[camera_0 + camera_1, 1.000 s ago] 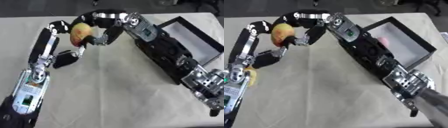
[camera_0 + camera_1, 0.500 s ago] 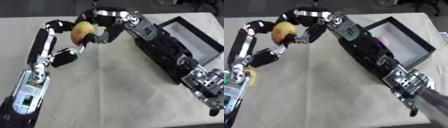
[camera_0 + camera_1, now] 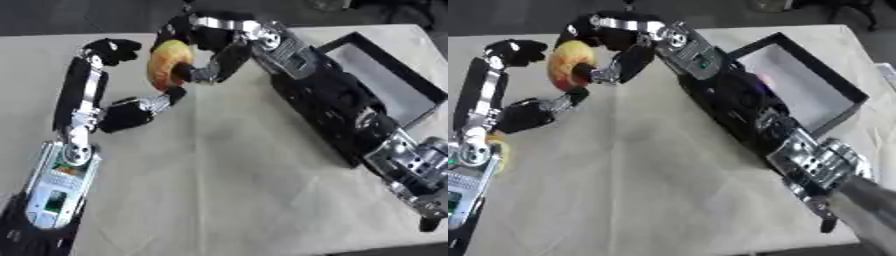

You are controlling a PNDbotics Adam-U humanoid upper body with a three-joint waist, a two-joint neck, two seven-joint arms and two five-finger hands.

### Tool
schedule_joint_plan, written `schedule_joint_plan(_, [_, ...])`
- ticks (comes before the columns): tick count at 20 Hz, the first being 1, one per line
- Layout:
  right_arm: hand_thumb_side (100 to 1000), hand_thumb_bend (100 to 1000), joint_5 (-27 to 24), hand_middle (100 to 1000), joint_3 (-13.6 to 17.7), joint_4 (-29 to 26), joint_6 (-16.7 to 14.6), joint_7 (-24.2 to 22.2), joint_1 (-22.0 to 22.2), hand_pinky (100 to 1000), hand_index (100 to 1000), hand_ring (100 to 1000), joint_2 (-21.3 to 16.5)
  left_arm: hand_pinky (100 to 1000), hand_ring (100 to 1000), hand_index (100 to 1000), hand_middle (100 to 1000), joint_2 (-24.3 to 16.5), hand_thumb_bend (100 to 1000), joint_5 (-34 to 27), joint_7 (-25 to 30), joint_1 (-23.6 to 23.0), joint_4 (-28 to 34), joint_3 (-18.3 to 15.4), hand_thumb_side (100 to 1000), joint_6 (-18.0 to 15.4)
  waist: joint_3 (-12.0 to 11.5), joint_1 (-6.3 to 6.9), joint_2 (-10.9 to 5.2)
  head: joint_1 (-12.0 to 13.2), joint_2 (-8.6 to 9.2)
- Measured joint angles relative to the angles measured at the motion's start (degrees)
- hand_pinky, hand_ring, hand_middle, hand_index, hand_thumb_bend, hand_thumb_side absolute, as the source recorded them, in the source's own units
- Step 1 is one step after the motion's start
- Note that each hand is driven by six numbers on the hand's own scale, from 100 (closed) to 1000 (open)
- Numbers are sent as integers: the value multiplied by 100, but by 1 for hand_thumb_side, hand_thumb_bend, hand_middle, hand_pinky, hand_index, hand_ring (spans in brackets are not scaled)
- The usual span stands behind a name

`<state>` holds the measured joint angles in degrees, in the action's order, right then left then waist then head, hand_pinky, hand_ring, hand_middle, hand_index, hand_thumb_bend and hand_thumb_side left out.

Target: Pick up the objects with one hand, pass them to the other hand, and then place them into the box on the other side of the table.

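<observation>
Just left of the black box (image 3: 798,85), above the table (image 3: 227,190), the yellow-red fruit (image 3: 168,64) sat between both hands, so this looked like mid-handoff. The right hand (image 3: 210,55) had its fingers curled round the fruit's box side; the left hand (image 3: 144,102) touched it from below, but I couldn't tell whether it had closed. It looked round, smooth, probably light and a bit slippery, so I'd wrap it round the widest part.
</observation>
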<state>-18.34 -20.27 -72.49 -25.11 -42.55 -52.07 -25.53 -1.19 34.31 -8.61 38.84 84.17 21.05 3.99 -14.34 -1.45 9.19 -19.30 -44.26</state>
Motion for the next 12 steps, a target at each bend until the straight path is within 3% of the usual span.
schedule_joint_plan(12, [209,100,-466,563,197,-194,51,42,4,923,717,770,-425,756,699,741,595,-75,749,0,89,-58,-40,2,476,-46,144,1,-2,3,0])
